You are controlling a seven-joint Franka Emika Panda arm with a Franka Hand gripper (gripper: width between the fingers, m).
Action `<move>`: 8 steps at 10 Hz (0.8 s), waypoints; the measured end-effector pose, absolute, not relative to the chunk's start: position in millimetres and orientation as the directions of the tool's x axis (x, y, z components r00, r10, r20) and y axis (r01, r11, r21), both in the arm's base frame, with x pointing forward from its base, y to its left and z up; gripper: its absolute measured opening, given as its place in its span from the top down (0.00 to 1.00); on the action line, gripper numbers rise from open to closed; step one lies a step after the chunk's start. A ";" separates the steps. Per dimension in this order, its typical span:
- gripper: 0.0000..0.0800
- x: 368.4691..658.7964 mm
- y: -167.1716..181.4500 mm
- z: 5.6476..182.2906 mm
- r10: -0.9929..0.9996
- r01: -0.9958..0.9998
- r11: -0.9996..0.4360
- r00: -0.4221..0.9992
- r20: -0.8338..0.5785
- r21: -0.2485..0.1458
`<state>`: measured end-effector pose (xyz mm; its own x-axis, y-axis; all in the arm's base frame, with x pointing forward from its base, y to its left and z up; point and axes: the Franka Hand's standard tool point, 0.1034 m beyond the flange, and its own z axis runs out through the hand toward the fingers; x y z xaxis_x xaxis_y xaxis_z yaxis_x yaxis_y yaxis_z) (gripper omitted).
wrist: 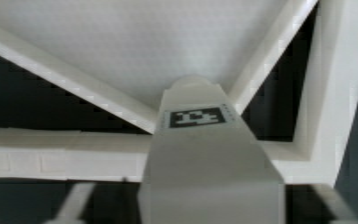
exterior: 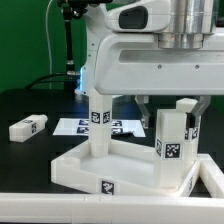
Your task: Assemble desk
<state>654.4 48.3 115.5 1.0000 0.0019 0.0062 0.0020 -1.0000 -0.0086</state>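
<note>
No words, numbers or brands can be read. Only coded black-and-white square tags show, on the upright legs [exterior: 99, 120], the desk top [exterior: 70, 172] near rim, the loose leg [exterior: 28, 127] at left and the marker board [exterior: 72, 127]. The wrist view shows one more leg tag [wrist: 197, 116].

The white plastic rimmed tray-like desk top [exterior: 75, 168] lies flat on the black tabletop [exterior: 30, 105], rim upward. One white square tagged block leg [exterior: 99, 128] stands upright inside it, as do two more legs [exterior: 170, 140]. A fourth leg [exterior: 28, 127] lies loose, well apart, toward the exterior view's left

a leg [exterior: 99, 125] stands on the desk top [exterior: 78, 170], marker board [exterior: 66, 127] behind.
</note>
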 end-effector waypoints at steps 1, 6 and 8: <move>0.64 654.4 48.2 115.5 0.002 0.002 -1.000 1.000 0.006 -0.009; 0.64 654.5 44.7 115.4 -0.245 -0.245 -0.969 0.969 -0.005 -0.036; 0.64 654.7 44.8 115.1 -0.444 -0.445 -0.895 0.896 -0.015 -0.041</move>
<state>654.7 44.8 115.1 0.8957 -0.4443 -0.0146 -0.4446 -0.8948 -0.0412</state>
